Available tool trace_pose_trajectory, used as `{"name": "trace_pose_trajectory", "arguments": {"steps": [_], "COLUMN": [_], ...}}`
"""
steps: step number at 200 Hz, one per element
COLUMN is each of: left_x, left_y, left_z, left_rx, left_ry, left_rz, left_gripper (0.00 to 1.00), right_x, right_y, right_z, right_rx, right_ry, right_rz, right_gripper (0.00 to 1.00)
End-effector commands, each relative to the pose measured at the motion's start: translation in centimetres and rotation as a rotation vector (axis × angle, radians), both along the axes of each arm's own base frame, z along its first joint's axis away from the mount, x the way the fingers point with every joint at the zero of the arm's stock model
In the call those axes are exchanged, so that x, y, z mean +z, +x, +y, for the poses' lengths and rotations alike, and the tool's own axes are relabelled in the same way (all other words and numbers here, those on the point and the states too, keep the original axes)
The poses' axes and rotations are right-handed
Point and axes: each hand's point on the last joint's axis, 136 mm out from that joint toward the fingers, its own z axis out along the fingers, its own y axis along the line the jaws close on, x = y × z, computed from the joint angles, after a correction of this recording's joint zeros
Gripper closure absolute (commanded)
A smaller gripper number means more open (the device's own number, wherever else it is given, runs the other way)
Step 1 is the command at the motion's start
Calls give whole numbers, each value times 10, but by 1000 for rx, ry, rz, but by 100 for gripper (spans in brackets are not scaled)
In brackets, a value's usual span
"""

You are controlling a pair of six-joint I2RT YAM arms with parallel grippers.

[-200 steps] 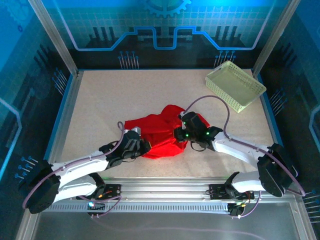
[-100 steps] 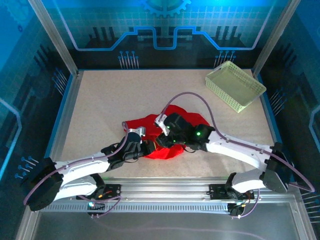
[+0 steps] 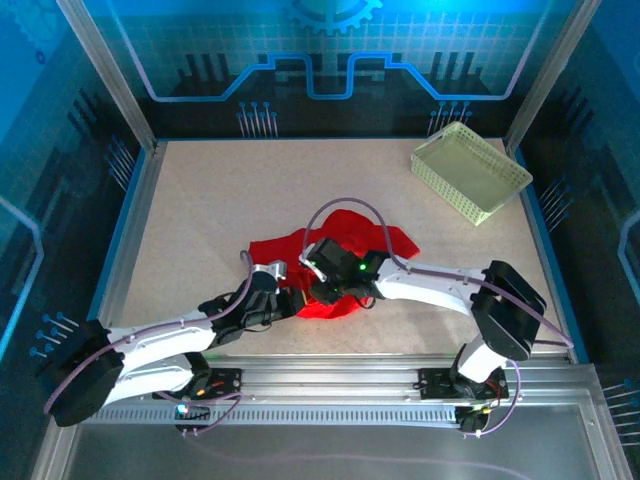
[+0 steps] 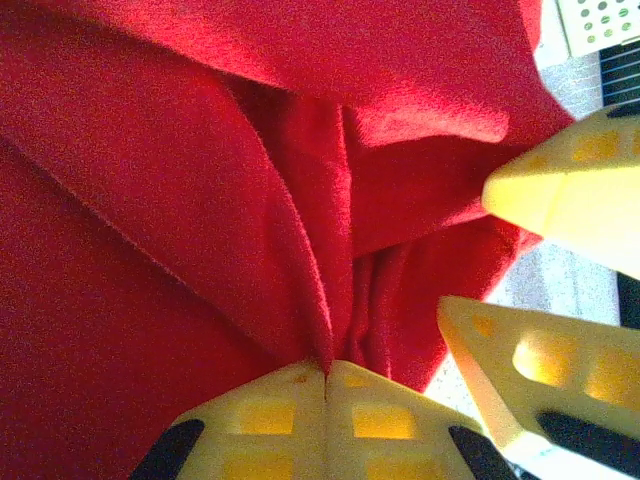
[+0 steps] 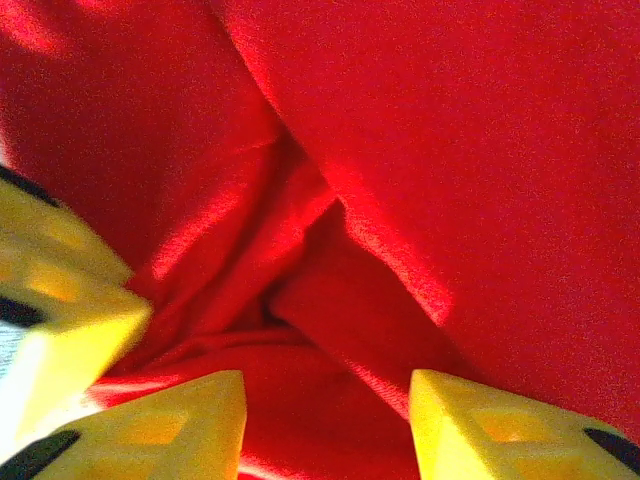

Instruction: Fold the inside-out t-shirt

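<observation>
Here the left gripper [image 4: 325, 375] was clamped shut on a pinched fold of the inside-out red t-shirt [image 3: 285, 248], which lay bunched on the speckled table [image 3: 200, 200] beneath both grippers. Just beside it, the right gripper [image 5: 328, 388] stood with its jaws parted (nothing visibly caught between them), with red cloth spread below. The yellow-green lattice basket [image 3: 445, 190] sat well beyond it.
</observation>
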Motion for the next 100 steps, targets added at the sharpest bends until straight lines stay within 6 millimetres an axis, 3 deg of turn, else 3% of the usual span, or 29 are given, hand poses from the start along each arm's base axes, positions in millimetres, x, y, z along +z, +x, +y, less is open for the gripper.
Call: {"name": "trace_pose_trajectory", "arguments": {"steps": [1, 45, 100], "left_x": [-4, -5, -6], "left_y": [-4, -4, -5], "left_z": [3, 3, 4], "left_rx": [-1, -2, -1], "left_ry": [13, 12, 17], "left_rz": [1, 2, 6], "left_gripper": [100, 100, 100], "right_x": [-3, -13, -16], "right_y": [13, 23, 40], "right_z": [-2, -5, -11], "right_rx": [2, -21, -89], "right_ry": [-60, -113, -167], "right_rz": [-68, -105, -158], "right_gripper": [48, 47, 70]}}
